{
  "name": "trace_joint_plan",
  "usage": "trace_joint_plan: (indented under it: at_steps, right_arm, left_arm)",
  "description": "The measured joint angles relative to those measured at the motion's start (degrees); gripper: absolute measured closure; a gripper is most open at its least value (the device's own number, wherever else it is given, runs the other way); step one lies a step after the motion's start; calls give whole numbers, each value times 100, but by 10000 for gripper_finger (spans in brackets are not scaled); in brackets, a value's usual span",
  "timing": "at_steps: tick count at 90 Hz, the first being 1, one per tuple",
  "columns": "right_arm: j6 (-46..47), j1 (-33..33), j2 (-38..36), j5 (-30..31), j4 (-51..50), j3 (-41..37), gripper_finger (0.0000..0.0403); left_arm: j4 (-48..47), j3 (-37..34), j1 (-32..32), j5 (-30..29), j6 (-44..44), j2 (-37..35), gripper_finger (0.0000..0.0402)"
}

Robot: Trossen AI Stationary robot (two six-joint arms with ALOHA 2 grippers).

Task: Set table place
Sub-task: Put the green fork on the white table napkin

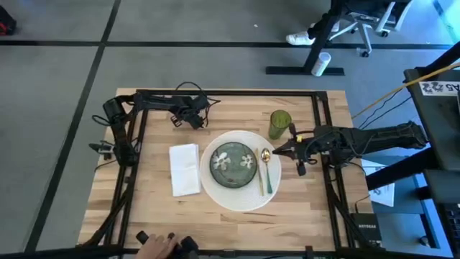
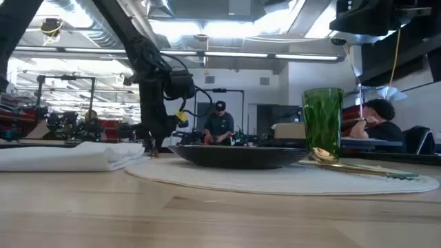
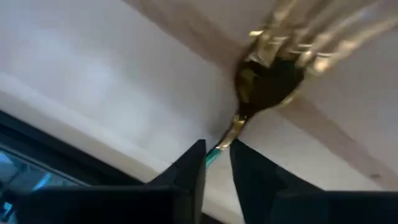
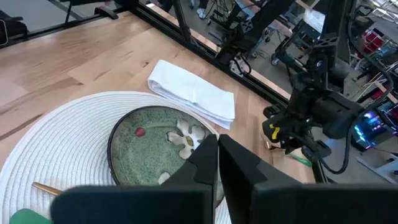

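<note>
- Left tool (image 3: 216,158) is clamped narrow on the green handle of the gold metal fork (image 3: 273,68). The tines point away from the wrist.
- In the high view the left tool (image 1: 194,121) sits by the far edge of the light butcher-block wooden desk (image 1: 144,208), between the frame bar and the large round white plate (image 1: 237,194).
- The folded white cloth napkin (image 1: 185,169) lies from that tool toward the near edge, slightly to the robot's left and close by. Its long axis runs far-to-near.
- My read: the fork goes on the napkin. That means a short pull toward the near edge, with the fork turned parallel to the napkin's long side.
- In the low view the left tool (image 2: 153,138) hangs low just behind the napkin (image 2: 69,155). I can't tell if the fork tip touches the desk.
- The left arm is clearly nearer the napkin; the right arm is across the plate.
- Right tool (image 1: 291,150) hovers just off the plate's right rim, near the green glass tumbler (image 1: 279,124). Its fingers (image 4: 205,158) are pinched together with nothing between them.
- The small green flowered dish (image 1: 233,162) is centred on the plate. The gold spoon with green handle (image 1: 267,169) lies on the plate's right side, axis far-to-near.
- Risk: the fork handle is gripped near the neck, so it could swing on release.
</note>
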Motion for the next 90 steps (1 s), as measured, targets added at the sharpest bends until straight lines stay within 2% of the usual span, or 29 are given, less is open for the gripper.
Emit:
trace_joint_plan:
  at_steps: [12,43,64,78,90]
  right_arm:
    - [0,0,0,0,4,0,401]
    - [11,0,1,0,9,0,402]
    - [9,0,2,0,0,0,402]
    - [7,0,2,0,1,0,402]
    - [4,0,2,0,0,0,402]
  left_arm:
    - [-281,-4,-21,-166,-492,0,398]
    - [-814,-4,-533,-194,-2184,-344,401]
    - [-2598,445,-873,-128,-4144,-615,401]
    - [-3875,974,-1152,568,-6024,-759,401]
    - [-4613,1472,-1371,1832,-8152,-780,401]
